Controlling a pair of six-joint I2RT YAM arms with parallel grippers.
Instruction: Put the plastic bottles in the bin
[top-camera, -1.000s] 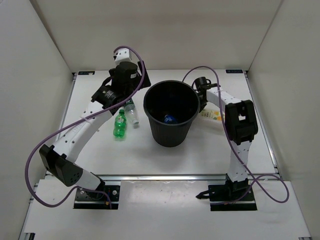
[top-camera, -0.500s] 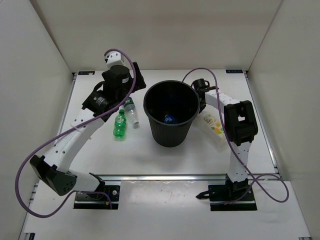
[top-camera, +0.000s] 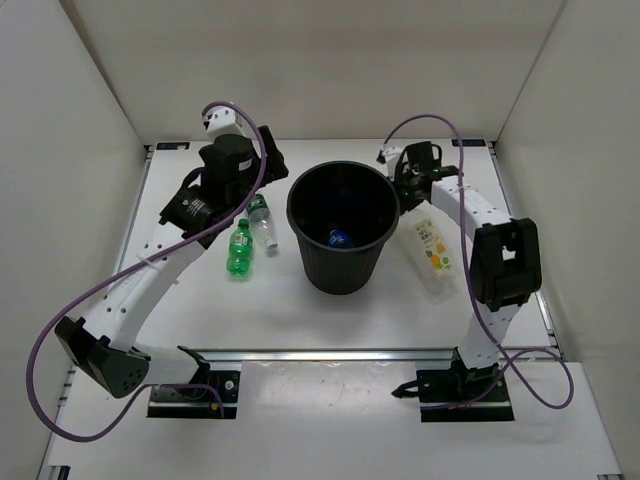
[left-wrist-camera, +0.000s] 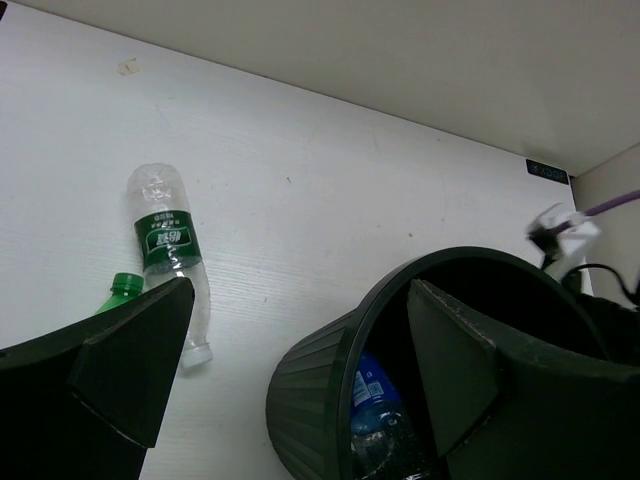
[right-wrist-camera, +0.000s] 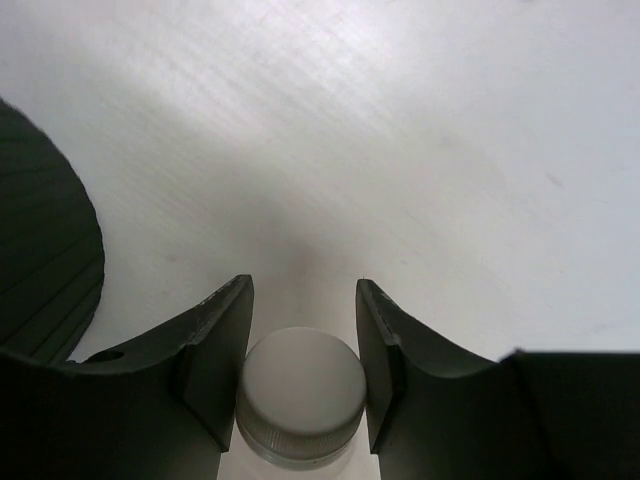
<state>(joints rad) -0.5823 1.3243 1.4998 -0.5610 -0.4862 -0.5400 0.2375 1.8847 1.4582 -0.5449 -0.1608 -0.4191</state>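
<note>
2 bottles, green soda bottle (top-camera: 239, 250) and green-label bottle (top-camera: 262, 222), lay on open table (top-camera: 300, 310) left of the bin (top-camera: 342, 272), below the wide-spread, empty left gripper (left-wrist-camera: 300, 300). The right gripper (right-wrist-camera: 300, 290) pinched the yellow-orange bottle (top-camera: 433, 248) by its cap (right-wrist-camera: 300, 395), beside the bin's right wall.

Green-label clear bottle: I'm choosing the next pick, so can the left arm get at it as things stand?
Probably yes. The green-label bottle lies uncovered on the table, apart from the bin, with the open left hand hanging above it. The green soda bottle close beside it may get nudged.
</note>
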